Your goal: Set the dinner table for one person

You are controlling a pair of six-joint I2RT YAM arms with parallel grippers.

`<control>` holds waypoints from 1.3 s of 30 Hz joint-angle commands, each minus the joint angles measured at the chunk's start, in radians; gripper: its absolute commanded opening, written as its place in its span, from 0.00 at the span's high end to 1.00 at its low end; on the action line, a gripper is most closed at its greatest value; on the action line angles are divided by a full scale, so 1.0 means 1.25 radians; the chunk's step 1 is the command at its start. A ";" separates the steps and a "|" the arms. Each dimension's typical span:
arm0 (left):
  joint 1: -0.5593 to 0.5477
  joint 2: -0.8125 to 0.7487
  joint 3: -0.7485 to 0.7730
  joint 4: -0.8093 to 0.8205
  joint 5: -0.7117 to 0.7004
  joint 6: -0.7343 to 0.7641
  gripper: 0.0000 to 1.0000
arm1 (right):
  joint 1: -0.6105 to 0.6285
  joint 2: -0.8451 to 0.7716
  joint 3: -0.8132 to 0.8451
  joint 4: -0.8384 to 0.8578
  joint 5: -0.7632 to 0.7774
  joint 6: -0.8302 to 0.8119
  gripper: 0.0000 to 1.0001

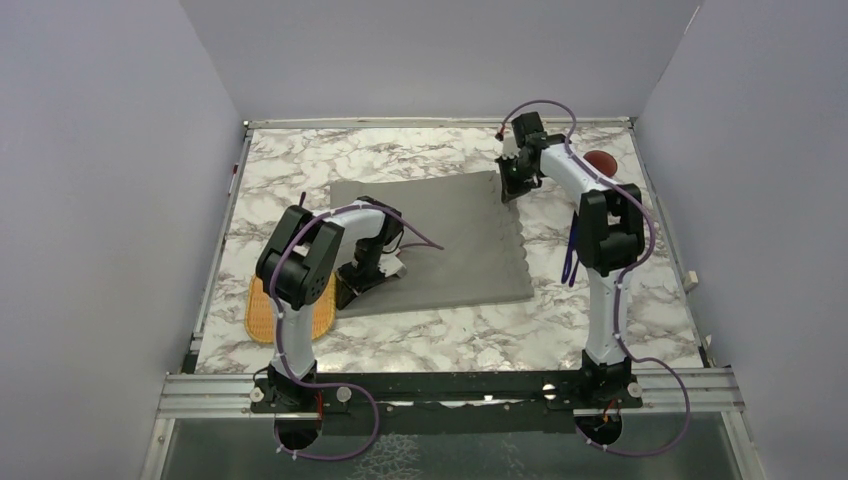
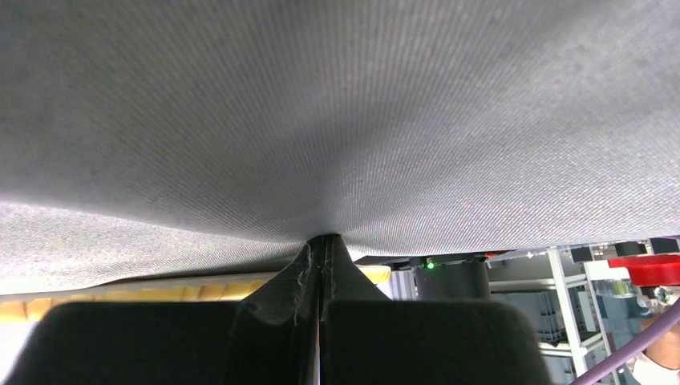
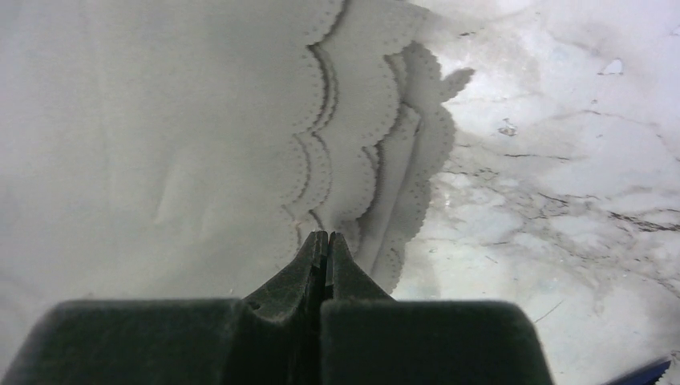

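Note:
A grey cloth placemat [image 1: 450,235] with a scalloped edge lies in the middle of the marble dinner table [image 1: 440,340]. My left gripper [image 1: 352,287] is shut on its near left edge. In the left wrist view the grey weave [image 2: 337,112] is drawn up into a tent at the closed tips [image 2: 323,241]. My right gripper [image 1: 512,188] is at the mat's far right corner. In the right wrist view the tips [image 3: 327,237] are shut on the rumpled, folded scalloped edge [image 3: 353,160], with bare marble [image 3: 561,200] to the right.
A yellow-orange woven oval [image 1: 262,312] lies on the table at the near left, partly under my left arm; its rim [image 2: 160,290] shows below the lifted cloth. A red round object [image 1: 600,160] sits at the far right behind my right arm. Purple walls enclose the table.

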 commanded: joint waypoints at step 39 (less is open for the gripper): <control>-0.023 0.059 0.116 0.081 0.000 -0.050 1.00 | 0.037 0.135 0.024 0.038 0.058 -0.062 0.99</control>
